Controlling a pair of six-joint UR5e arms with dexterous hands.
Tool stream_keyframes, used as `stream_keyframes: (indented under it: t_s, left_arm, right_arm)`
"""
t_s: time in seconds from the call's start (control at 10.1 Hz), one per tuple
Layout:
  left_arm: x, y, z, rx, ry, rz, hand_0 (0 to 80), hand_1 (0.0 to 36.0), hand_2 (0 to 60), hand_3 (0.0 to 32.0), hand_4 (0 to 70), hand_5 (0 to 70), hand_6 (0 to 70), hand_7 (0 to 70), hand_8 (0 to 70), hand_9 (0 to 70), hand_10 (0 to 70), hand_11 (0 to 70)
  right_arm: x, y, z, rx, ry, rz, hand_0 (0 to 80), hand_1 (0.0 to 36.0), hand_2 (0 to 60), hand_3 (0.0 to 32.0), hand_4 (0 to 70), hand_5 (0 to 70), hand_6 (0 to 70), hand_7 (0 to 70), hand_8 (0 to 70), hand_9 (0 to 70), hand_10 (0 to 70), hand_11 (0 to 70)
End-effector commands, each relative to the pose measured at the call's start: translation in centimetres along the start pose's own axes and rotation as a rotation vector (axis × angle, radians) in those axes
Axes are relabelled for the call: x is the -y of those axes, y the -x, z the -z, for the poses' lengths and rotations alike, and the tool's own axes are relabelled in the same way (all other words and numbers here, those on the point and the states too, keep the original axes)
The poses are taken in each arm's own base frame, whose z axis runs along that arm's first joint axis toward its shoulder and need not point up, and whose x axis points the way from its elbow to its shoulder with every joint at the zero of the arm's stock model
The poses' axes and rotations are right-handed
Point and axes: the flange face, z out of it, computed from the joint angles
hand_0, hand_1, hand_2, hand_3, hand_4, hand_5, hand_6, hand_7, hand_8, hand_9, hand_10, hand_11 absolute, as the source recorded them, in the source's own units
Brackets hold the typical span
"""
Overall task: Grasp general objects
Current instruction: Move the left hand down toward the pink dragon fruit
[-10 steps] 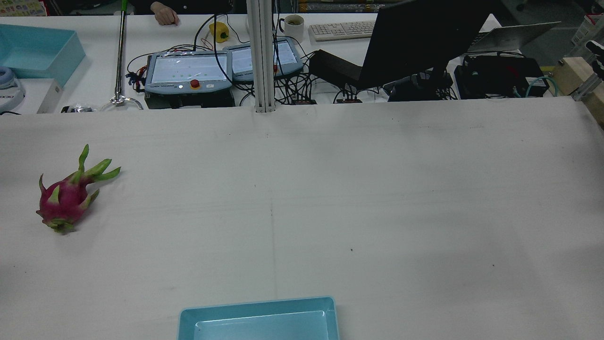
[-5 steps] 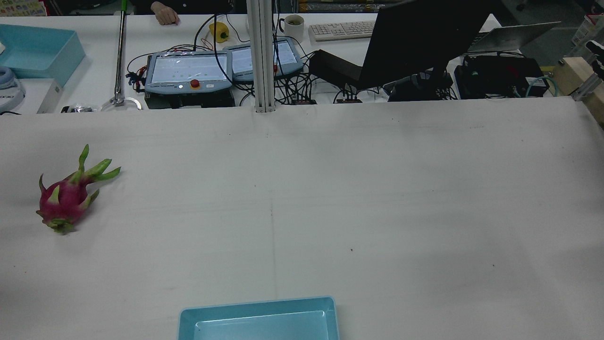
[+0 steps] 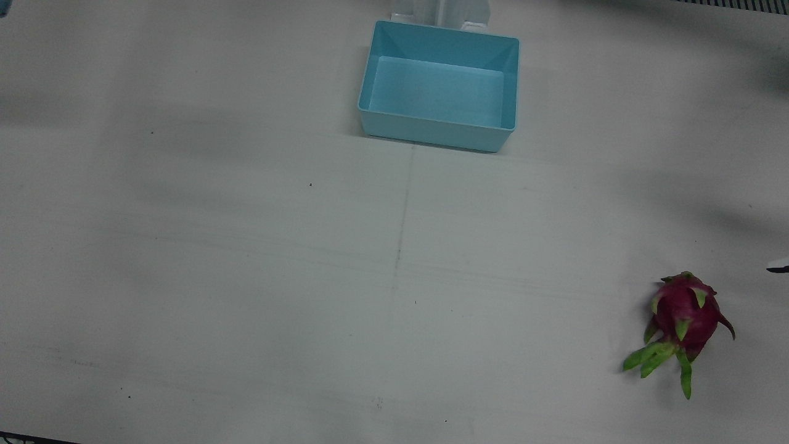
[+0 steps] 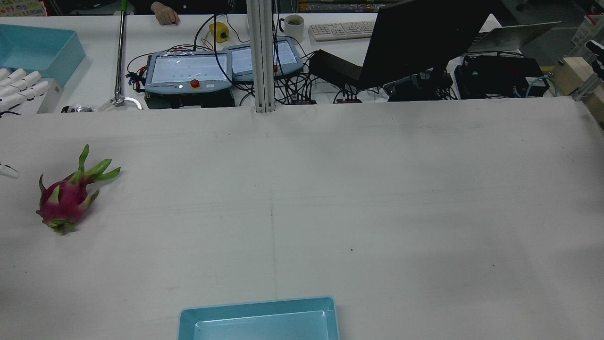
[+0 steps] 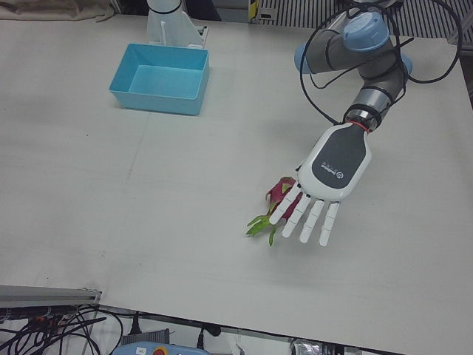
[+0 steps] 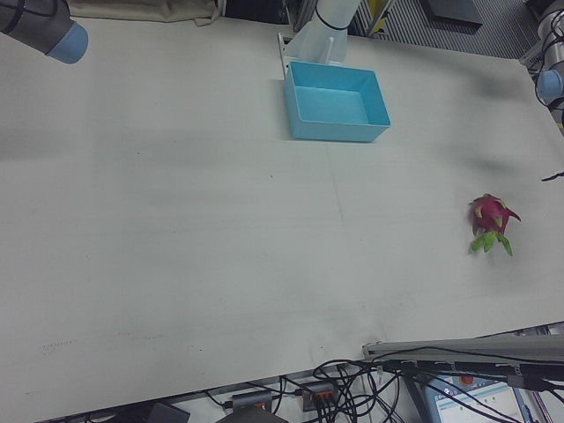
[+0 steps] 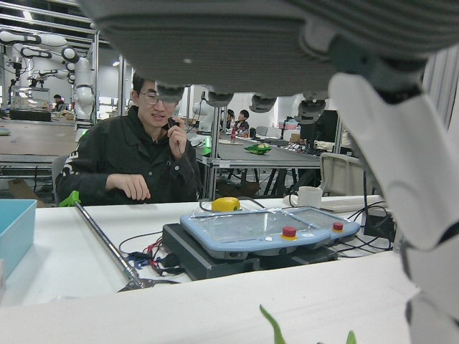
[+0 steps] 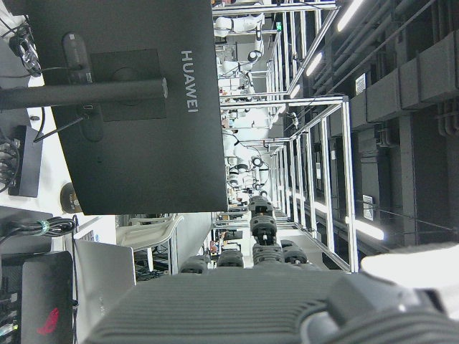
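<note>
One bare tabletop (image 3: 246, 246), blue bin (image 3: 439, 86) at the robot's edge. Left robot hand (image 5: 325, 185) spread, holding nothing, hovering by the dragon fruit (image 3: 684, 317) at the left edge. Advice: lower over the pink body, avoid leaf tips. Right robot hand: open, empty, held still above the table.

The table (image 3: 246, 246) is looking like matt off-white cloth, faintly creased and scuffed. The blue bin (image 3: 439, 132) is showing smooth plastic with a soft sheen on its walls. The dragon fruit (image 3: 684, 314) is wearing a waxy magenta skin with leathery green scales. The left hand (image 5: 325, 185) is gleaming in glossy white plastic with a grey matt back panel, and its fingers (image 4: 21, 82) are shining the same white. The upright post (image 4: 262, 56) is looking like brushed aluminium.
</note>
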Motion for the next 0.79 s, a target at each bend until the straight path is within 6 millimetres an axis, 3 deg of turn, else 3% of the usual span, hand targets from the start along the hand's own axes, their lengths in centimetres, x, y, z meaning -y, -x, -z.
stream_keyframes:
  t_s: [0.0, 0.1, 0.2, 0.3, 0.4, 0.69]
  left_arm:
    - [-0.4, 3.5, 0.8, 0.117, -0.023, 0.012, 47.6, 17.7, 8.0, 18.4, 0.0, 0.0, 0.0, 4.6, 0.0, 0.0, 0.0, 0.0]
    - [-0.3, 3.5, 1.1, 0.144, -0.025, 0.018, 45.5, 12.7, 1.9, 27.6, 0.0, 0.0, 0.0, 3.8, 0.0, 0.0, 0.0, 0.0]
    - [-0.4, 3.9, 1.4, 0.167, -0.024, 0.049, 41.3, 8.2, 0.0, 32.0, 0.0, 0.0, 0.0, 3.3, 0.0, 0.0, 0.0, 0.0]
    - [-0.4, 4.1, 1.6, 0.184, -0.025, 0.097, 38.3, 4.7, 0.0, 32.0, 0.0, 0.0, 0.0, 2.0, 0.0, 0.0, 0.0, 0.0]
    - [-0.6, 4.3, 1.8, 0.192, -0.020, 0.173, 37.9, 4.0, 0.0, 32.0, 0.0, 0.0, 0.0, 2.0, 0.0, 0.0, 0.0, 0.0]
    - [-0.8, 4.3, 1.7, 0.188, -0.028, 0.308, 41.7, 7.7, 0.0, 32.0, 0.0, 0.0, 0.0, 0.0, 0.0, 0.0, 0.0, 0.0]
  right_arm:
    - [0.0, 0.0, 0.0, 0.000, 0.000, 0.000, 0.0, 0.0, 0.0, 0.0, 0.0, 0.0, 0.0, 0.0, 0.0, 0.0, 0.0, 0.0]
    - [0.0, 0.0, 0.0, 0.000, 0.000, 0.000, 0.0, 0.0, 0.0, 0.0, 0.0, 0.0, 0.0, 0.0, 0.0, 0.0, 0.0, 0.0]
    - [0.0, 0.0, 0.0, 0.000, 0.000, 0.000, 0.0, 0.0, 0.0, 0.0, 0.0, 0.0, 0.0, 0.0, 0.0, 0.0, 0.0, 0.0]
    - [0.0, 0.0, 0.0, 0.000, 0.000, 0.000, 0.0, 0.0, 0.0, 0.0, 0.0, 0.0, 0.0, 0.0, 0.0, 0.0, 0.0, 0.0]
    - [0.0, 0.0, 0.0, 0.000, 0.000, 0.000, 0.0, 0.0, 0.0, 0.0, 0.0, 0.0, 0.0, 0.0, 0.0, 0.0, 0.0, 0.0]
    - [0.0, 0.0, 0.0, 0.000, 0.000, 0.000, 0.0, 0.0, 0.0, 0.0, 0.0, 0.0, 0.0, 0.0, 0.0, 0.0, 0.0, 0.0]
